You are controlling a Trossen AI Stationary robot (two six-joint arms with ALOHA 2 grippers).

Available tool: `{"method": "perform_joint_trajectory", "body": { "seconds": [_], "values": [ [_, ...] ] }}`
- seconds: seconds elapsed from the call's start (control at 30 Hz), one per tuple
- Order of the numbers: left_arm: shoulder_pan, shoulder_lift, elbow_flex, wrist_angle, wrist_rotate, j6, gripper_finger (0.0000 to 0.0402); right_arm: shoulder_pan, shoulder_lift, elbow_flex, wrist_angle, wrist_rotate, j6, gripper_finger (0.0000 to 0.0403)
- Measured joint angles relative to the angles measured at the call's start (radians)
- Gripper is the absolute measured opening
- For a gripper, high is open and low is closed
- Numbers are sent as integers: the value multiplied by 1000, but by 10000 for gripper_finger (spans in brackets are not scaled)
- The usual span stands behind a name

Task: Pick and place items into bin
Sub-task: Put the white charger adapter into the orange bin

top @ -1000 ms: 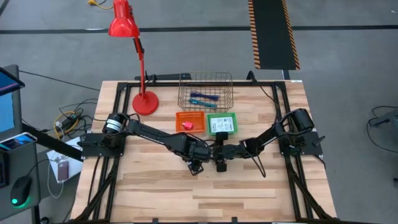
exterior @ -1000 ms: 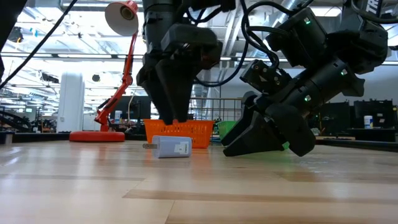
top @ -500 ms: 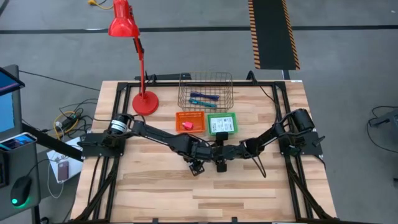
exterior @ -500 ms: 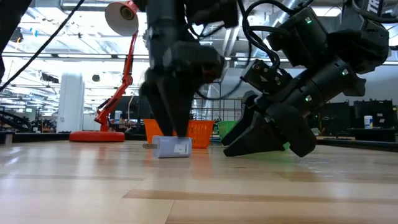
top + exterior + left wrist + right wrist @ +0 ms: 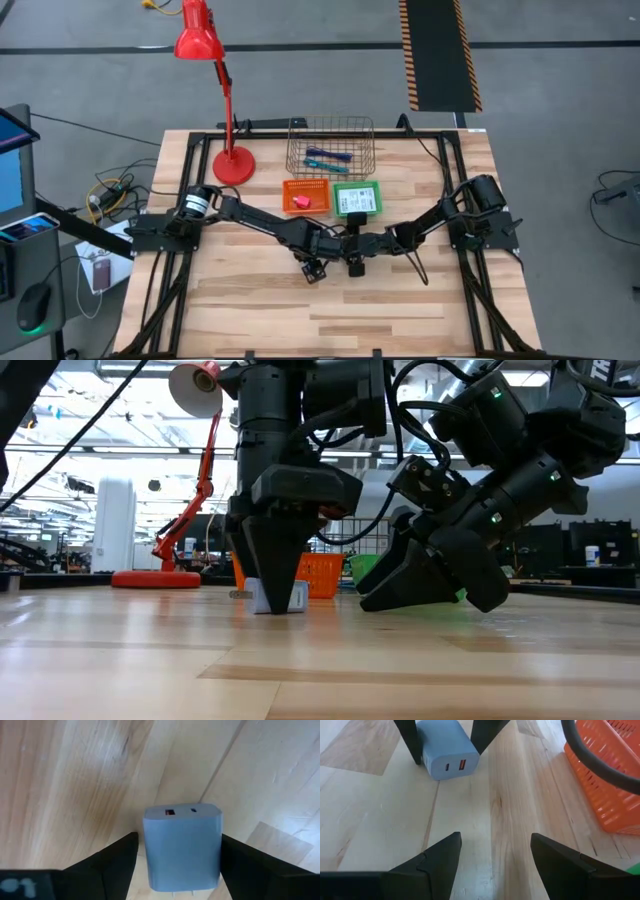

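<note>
A pale blue charger block (image 5: pixel 182 845) lies flat on the wooden table near its middle (image 5: pixel 297 598) (image 5: pixel 447 747). My left gripper (image 5: pixel 278 605) (image 5: pixel 178 839) points down over it, open, one finger on each side of the block. In the high view the left gripper (image 5: pixel 314 268) hides the block. My right gripper (image 5: pixel 355 265) (image 5: pixel 495 837) waits just to the right, open, low over the table (image 5: pixel 375 600), its fingers pointing at the block. My left gripper comes at the charger block from above, pointing down, with a finger along each long side (image 5: pixel 150 850). The block rests on the table. I cannot tell whether the fingers touch its sides.
Farther back stand a wire basket (image 5: pixel 330 130) holding blue and teal pens (image 5: pixel 328 158), an orange basket (image 5: pixel 306 186) with a pink block (image 5: pixel 300 202), and a green basket (image 5: pixel 358 186) with a white card pack (image 5: pixel 358 203). A red lamp (image 5: pixel 232 165) stands far left.
My left gripper has come down toward the table and closed in on the charger block, so its fingers now stand on either side of it. The block has stayed where it was. My right gripper has kept still.
</note>
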Motion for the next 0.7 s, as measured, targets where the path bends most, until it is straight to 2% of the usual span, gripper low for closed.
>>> {"method": "perform_joint_trajectory", "body": {
  "seconds": [0.13,0.27,0.53,0.7],
  "values": [
    [2,0,0,-2,2,1,234,0,0,0,0,0,0,240],
    [3,1,0,-4,11,1,183,0,0,0,0,0,2,240],
    [3,9,38,-42,25,4,181,0,0,0,0,0,3,240],
    [2,10,102,-136,30,13,181,0,0,0,0,0,3,240]
  ]
}}
